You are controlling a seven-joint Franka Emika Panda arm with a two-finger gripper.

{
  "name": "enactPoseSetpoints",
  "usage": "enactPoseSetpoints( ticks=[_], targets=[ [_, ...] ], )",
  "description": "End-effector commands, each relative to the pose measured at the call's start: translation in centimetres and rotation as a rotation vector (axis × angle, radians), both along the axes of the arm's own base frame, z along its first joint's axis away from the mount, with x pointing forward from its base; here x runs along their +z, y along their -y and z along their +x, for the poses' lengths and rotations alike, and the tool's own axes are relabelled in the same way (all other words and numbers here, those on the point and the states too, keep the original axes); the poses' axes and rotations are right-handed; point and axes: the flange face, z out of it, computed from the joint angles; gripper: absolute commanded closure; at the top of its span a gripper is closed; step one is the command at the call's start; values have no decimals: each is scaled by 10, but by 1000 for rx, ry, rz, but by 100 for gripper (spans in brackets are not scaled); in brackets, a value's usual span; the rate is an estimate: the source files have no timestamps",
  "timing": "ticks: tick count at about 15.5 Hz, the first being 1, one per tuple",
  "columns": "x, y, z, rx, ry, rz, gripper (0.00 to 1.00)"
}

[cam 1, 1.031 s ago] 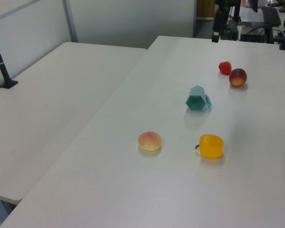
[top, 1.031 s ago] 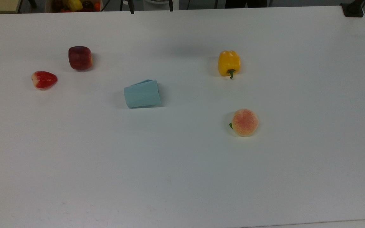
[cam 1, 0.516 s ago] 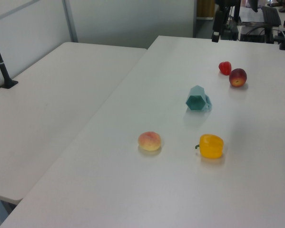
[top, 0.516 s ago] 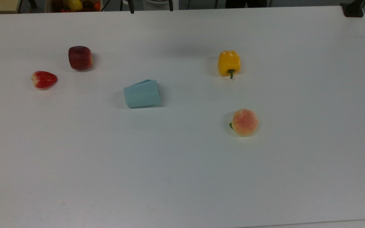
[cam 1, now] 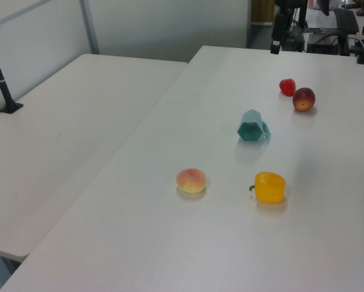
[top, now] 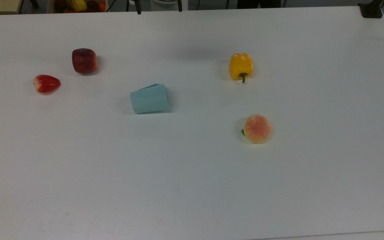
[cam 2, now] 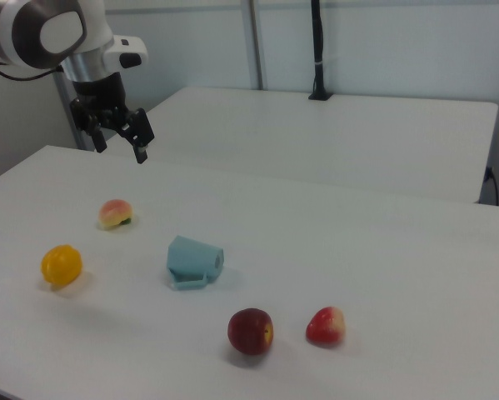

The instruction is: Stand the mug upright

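Mug (cam 2: pixel 194 261) lies on its side on the white table (cam 2: pixel 382 275), well below and to the right view's right of the gripper (cam 2: pixel 120 143) — raised, fingers apart, empty; the left view shows the mug's hexagonal mouth (cam 1: pixel 249 131).

Two white tables (cam 1: pixel 78 121) side by side, pale wall panels (cam 2: pixel 382 42) behind, black pole (cam 2: pixel 317 50) upper centre.

I see bare table (top: pixel 192 186) on every side of the tipped mug (top: pixel 150 98); in the top view the apple (top: pixel 84 61) and strawberry (top: pixel 46 84) sit well apart to the top view's left, the yellow pepper (top: pixel 241 66) and peach (top: pixel 257 128) well apart to the top view's right; my gripper (cam 2: pixel 120 143) hangs spread above the far edge in the right view
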Motion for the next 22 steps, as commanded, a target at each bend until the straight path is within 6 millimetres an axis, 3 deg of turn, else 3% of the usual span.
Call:
enactPoseSetpoints(
  ticks=[1, 6, 8, 10, 15, 17, 22],
  targets=[
    [0, 1, -6, 16, 3, -7, 0],
    [1, 1, -5, 18, 4, -10, 0],
    [21, 7, -5, 14, 14, -13, 0],
    [21, 16, -7, 76, -26, -21, 0],
    [18, 14, -6, 121, -34, -24, 0],
    [14, 11, -4, 121, -42, -27, 0],
    [-20, -21, 12, 53, -86, -190, 0]
  ],
)
